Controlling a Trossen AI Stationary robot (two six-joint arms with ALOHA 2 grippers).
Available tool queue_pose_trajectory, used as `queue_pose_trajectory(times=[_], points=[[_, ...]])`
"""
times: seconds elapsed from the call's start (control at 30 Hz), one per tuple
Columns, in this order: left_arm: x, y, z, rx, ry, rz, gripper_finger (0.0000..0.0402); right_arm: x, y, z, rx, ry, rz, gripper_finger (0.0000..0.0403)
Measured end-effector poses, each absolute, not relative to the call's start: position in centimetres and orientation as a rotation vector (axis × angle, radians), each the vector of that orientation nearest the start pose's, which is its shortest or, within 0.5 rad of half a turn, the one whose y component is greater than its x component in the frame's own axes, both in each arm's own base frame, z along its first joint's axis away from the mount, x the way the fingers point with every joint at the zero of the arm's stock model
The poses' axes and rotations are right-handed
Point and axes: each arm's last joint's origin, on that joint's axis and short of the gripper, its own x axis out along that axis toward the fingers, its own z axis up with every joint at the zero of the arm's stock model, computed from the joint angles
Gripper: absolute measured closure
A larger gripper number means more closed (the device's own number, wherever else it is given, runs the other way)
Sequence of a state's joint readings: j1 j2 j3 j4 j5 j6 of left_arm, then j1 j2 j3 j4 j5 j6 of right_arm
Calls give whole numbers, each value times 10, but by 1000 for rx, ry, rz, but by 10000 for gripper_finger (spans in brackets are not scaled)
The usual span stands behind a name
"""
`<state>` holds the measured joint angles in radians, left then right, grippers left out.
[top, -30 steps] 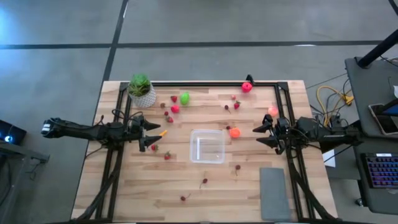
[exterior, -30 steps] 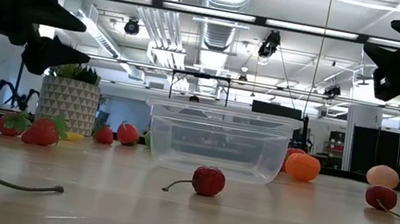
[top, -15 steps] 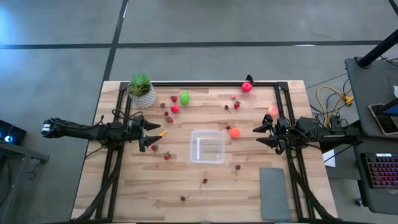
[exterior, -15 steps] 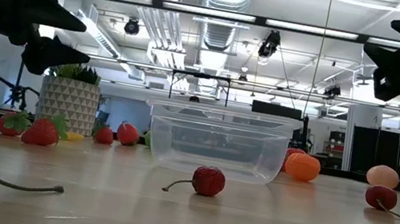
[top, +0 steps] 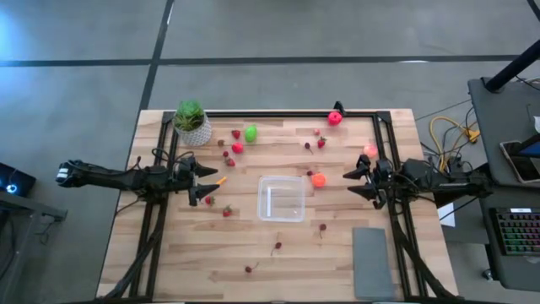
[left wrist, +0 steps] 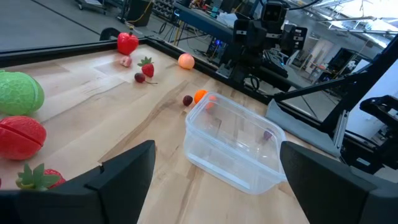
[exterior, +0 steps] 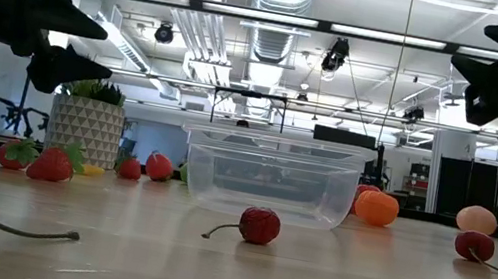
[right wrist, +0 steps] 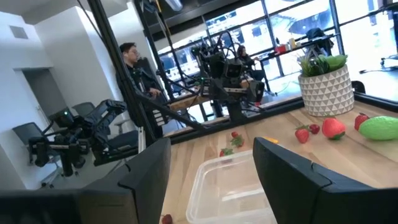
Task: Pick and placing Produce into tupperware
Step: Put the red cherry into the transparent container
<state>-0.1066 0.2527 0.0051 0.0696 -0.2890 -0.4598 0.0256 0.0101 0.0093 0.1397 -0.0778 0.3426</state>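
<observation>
Mid-surface, tupperware [top: 281, 198] sits empty, between your two grippers. Left gripper [top: 205, 183] hovers above surface just left of it, jaws spread wide, holding nothing. Right gripper [top: 356, 182] hovers right of it, jaws parted, nothing between them. Produce scattered on surface [top: 194, 253]: orange ball [top: 318, 179] just beside tupperware's far right corner, lime piece [top: 251, 133] near plant [top: 192, 123], strawberry [top: 226, 211] left of tupperware, cherry [exterior: 258, 225] on near side. Grey pad [top: 372, 262] at near right.
</observation>
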Motion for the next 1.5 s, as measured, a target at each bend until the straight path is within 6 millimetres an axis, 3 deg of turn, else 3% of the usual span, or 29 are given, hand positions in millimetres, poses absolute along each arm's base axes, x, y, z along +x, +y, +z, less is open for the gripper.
queue_pose_trajectory(times=[0.07,0.2,0.3,0.4,0.63,0.83,0.9,1.17,1.5], points=[[111,-4,151,-422,130,219,71,96,5,181,419,-130,135,181],[111,-4,151,-422,130,219,71,96,3,183,868,-148,103,181],[111,-3,151,-430,123,242,71,97,-4,180,984,-224,-100,181],[110,-1,151,-439,100,320,71,96,-6,186,1086,-323,-133,181],[110,1,154,-466,52,383,71,91,-6,213,1018,-578,2,181],[110,1,178,-1145,-295,258,71,92,-9,220,1013,-693,-61,181],[110,2,183,-1240,-364,230,71,94,-9,219,1050,-683,-66,181],[109,3,185,-1008,-365,286,71,104,-8,212,970,-600,-129,181],[106,7,190,-1049,-492,391,71,110,-8,216,1012,-622,-111,181]])
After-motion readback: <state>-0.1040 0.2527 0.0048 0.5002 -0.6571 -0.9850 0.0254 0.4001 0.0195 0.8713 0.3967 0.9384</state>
